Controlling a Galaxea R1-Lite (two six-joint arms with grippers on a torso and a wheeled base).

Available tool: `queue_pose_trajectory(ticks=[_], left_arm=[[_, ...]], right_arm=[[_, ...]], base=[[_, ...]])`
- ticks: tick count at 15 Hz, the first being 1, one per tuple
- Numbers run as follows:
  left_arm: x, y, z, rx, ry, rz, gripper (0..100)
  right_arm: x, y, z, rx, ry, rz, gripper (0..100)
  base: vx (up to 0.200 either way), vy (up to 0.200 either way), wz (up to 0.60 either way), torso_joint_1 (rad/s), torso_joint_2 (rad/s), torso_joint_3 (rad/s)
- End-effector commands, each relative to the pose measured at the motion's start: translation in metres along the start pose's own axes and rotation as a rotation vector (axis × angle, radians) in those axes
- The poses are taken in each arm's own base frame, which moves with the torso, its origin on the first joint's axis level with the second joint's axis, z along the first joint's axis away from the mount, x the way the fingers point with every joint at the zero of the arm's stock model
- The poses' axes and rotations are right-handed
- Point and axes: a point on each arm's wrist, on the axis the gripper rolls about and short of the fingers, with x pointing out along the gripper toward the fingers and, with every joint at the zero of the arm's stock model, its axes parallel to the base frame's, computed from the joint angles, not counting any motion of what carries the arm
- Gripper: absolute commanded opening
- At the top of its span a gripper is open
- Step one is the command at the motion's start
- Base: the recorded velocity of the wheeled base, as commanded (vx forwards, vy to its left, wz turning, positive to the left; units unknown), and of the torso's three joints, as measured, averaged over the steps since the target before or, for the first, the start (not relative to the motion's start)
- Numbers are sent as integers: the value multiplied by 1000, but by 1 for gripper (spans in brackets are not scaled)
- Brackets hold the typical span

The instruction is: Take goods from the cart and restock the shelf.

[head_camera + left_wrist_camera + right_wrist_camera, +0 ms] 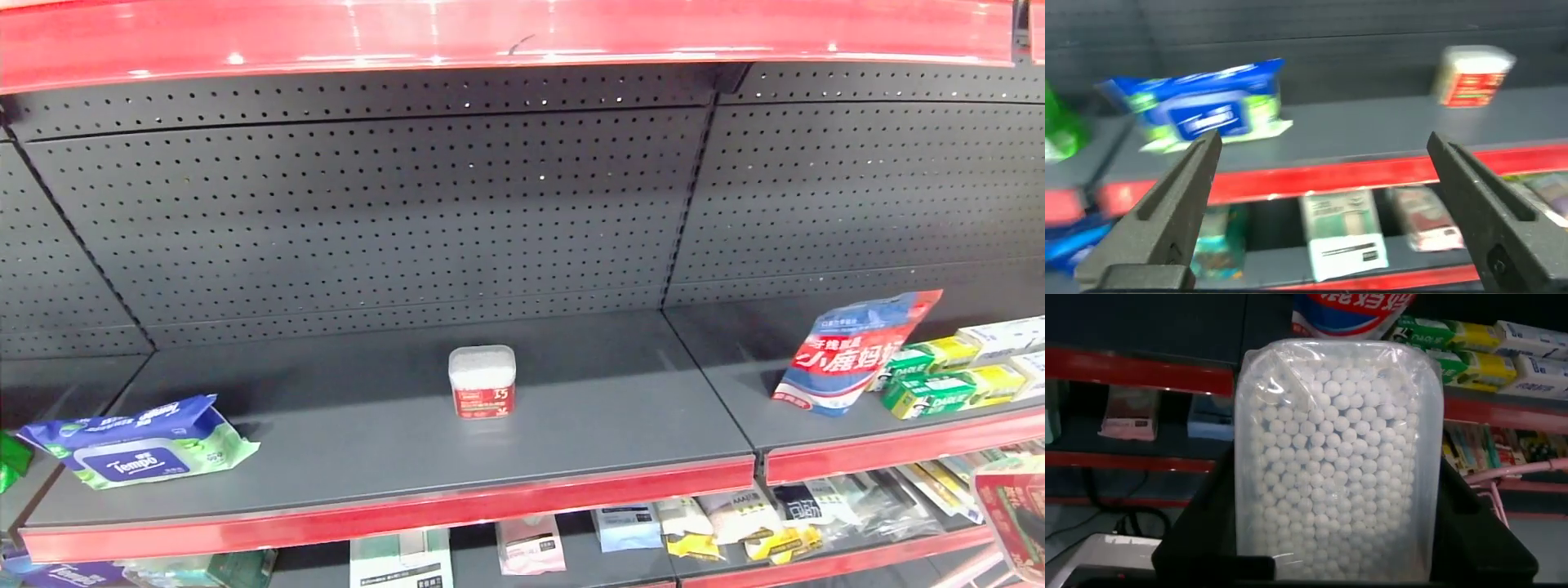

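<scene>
Grey shelf (367, 433), wipes pack (139, 453), small tub (482, 381)

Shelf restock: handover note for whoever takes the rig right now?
Left gripper: open, empty, in front of the shelf's red front edge.
Right gripper: shut on the held swab box, a clear box full of white swab tips.
On the shelf: the shelved swab box upright mid-shelf, the wipes pack at the left end, the blue pouch and toothpaste boxes in the right section.
Done: one swab box stands on the shelf.
Left: set the held swab box down, probably beside the shelved one.
</scene>
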Motion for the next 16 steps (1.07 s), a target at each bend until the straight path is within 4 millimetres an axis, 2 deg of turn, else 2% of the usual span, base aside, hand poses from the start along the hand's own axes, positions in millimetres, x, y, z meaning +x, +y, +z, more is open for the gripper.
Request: queue_pose_trajectory(ticks=[1, 5, 7, 10, 11, 12, 13, 14, 15, 16], left_arm=[[0, 0, 0, 0, 1, 0, 100], [1, 0, 0, 0, 16, -1, 100], [2, 0, 1, 0, 21, -12, 100], [4, 0, 2, 1, 58, -5, 100], [5, 0, 16, -5, 49, -6, 100], [26, 0, 78, -77, 102, -1, 100], [45, 0, 103, -176, 141, 9, 100], [67, 1, 118, -193, 186, 19, 100], [97, 1, 122, -125, 260, 21, 100], [110, 1, 119, -55, 285, 10, 100]], right_arm=[[-15, 3, -12, 12, -66, -41, 0], [-38, 7, -24, 26, -201, -99, 0], [-45, 10, -30, 66, -252, -108, 0], [-49, 16, -49, 73, -292, -125, 0], [-49, 16, -49, 73, -290, -127, 0], [-48, 15, -46, 77, -285, -114, 0], [-46, 13, -42, 87, -272, -112, 0], [-45, 13, -41, 101, -265, -116, 0], [-43, 14, -44, 120, -255, -111, 0], [-40, 16, -50, 123, -236, -108, 0]], base=[[0, 0, 0, 0, 0, 0], [0, 0, 0, 0, 0, 0], [0, 0, 0, 0, 0, 0], [0, 0, 0, 0, 0, 0], [0, 0, 0, 0, 0, 0], [0, 0, 0, 0, 0, 0], [0, 0, 0, 0, 0, 0], [0, 0, 0, 0, 0, 0], [0, 0, 0, 0, 0, 0], [0, 0, 0, 0, 0, 0]])
